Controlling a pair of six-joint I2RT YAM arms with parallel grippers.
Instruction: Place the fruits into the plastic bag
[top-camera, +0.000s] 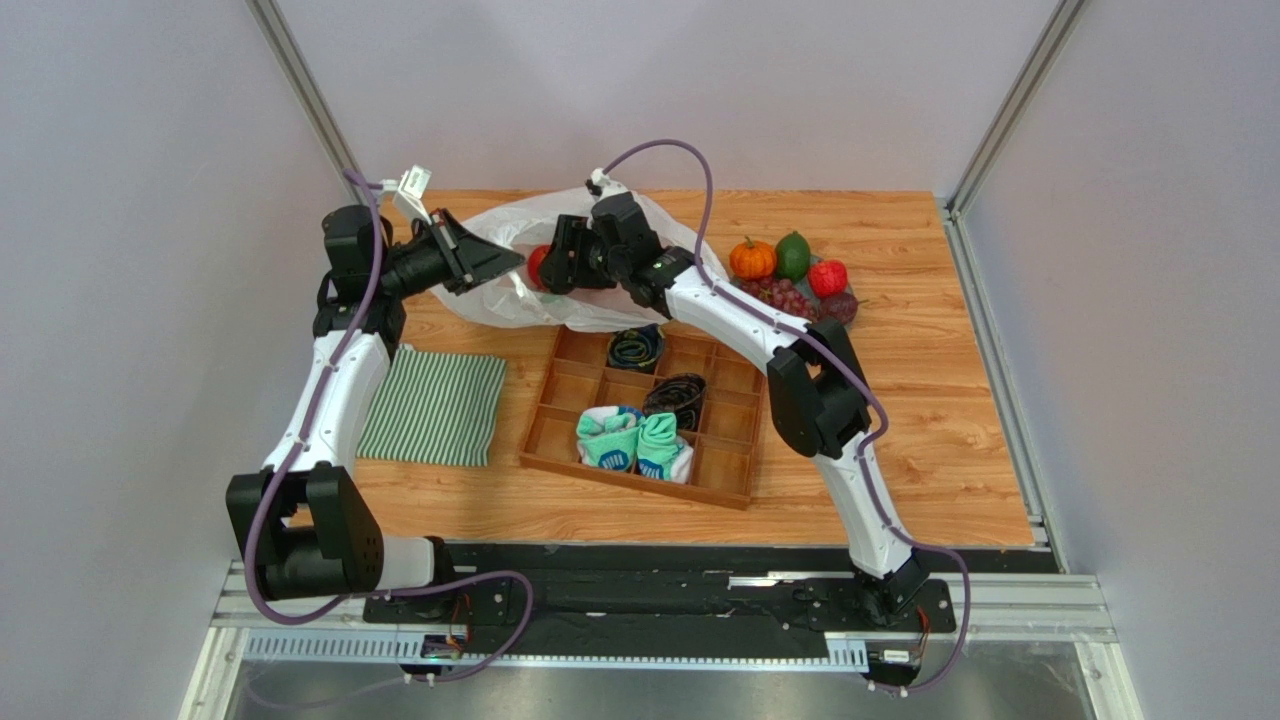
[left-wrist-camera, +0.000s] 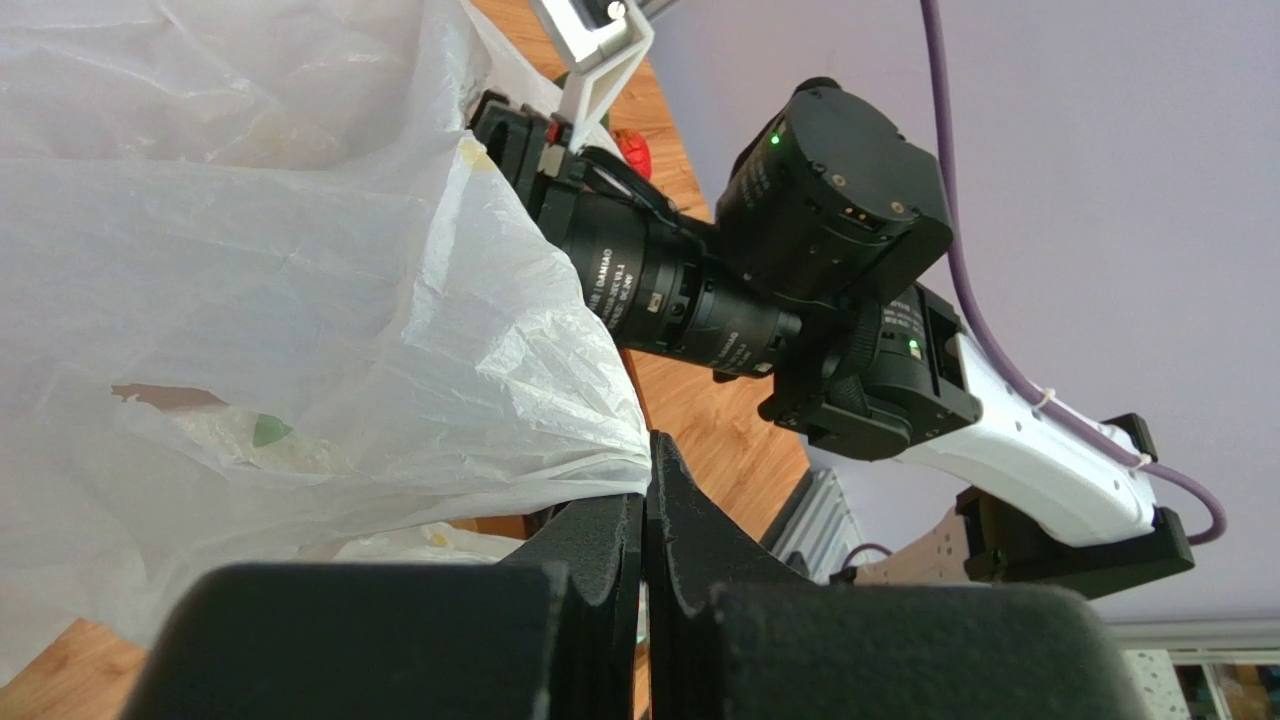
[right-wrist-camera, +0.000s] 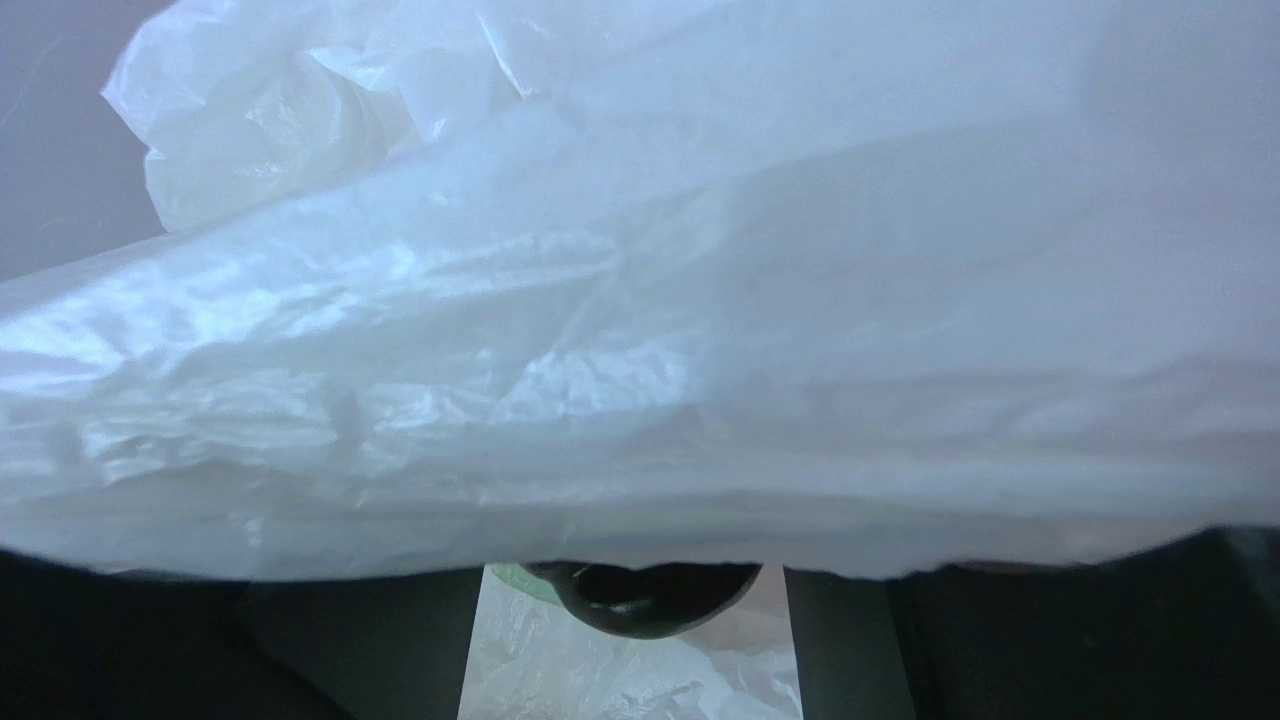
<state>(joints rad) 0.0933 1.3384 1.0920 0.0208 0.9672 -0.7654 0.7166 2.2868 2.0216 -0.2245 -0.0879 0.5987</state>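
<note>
Plastic bag (left-wrist-camera: 226, 300), thin, white, crinkled, edge pinched between left jaws

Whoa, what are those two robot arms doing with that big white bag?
They are packing fruit. The left gripper is pinched shut on the edge of the plastic bag, holding it up. The right gripper is at the bag's mouth with a red apple at its tip, though it is hard to see whether it is gripping the apple. The other fruits sit in a pile on the table, to the right of the bag.
</note>
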